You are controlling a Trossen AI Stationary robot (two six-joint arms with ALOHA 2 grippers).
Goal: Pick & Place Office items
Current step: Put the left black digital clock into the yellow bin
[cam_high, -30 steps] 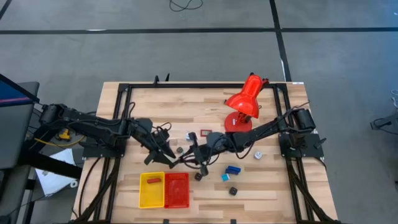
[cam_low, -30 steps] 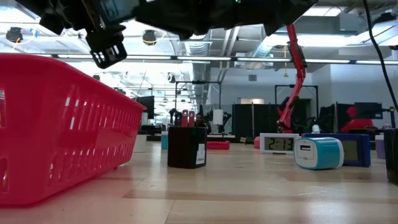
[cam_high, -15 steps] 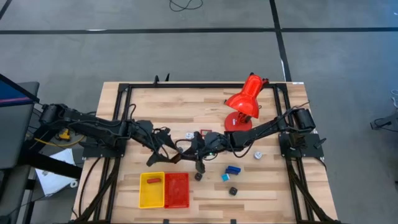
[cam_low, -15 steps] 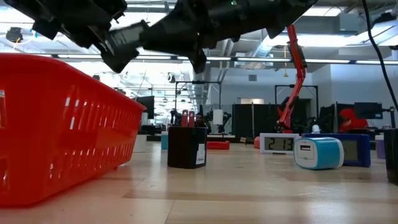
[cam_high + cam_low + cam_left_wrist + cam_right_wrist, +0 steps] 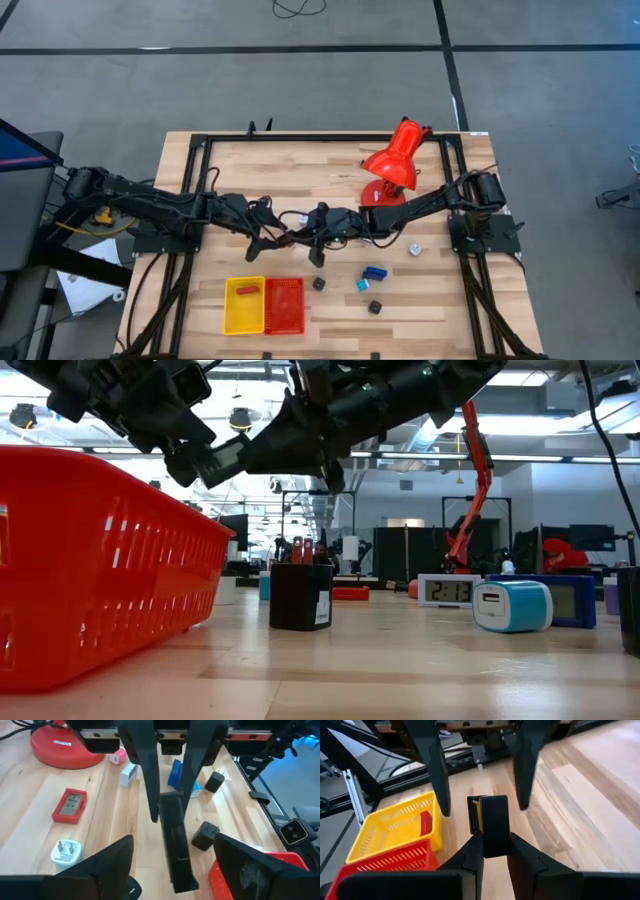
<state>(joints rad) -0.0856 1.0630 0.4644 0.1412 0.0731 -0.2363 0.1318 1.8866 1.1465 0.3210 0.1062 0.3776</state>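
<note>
Over the middle of the table my two grippers meet. My right gripper (image 5: 494,840) is shut on a black stick-like office item (image 5: 175,840) with a pale yellowish side (image 5: 475,820). My left gripper (image 5: 274,240) is open; its fingers (image 5: 112,865) stand on either side of the item's free end without touching it. From the right wrist view the same left fingers (image 5: 432,765) flank the item. Other small office items lie on the wood: a red one (image 5: 70,805), a white plug (image 5: 65,851), black plugs (image 5: 205,835), a blue piece (image 5: 374,272). My right gripper pinches the black item between its two fingers (image 5: 147,780) at the end farther from the left gripper (image 5: 172,802). The fingers come from the table's right, slanting a little downward, and lie along the item. It sticks out past the fingertips, lifted clear of the table.
A yellow tray (image 5: 236,318) holding a red piece and a red tray (image 5: 284,305) sit side by side near the front edge. The big red desk lamp (image 5: 395,165) stands behind the right arm. Bare wood lies at the far left of the table.
Both wrists have rolled and the two grippers have drawn together over the table's middle. My right gripper has brought the black item toward the left one, so its free end now lies between the left gripper's fingers. The item has stayed clear of the table.
</note>
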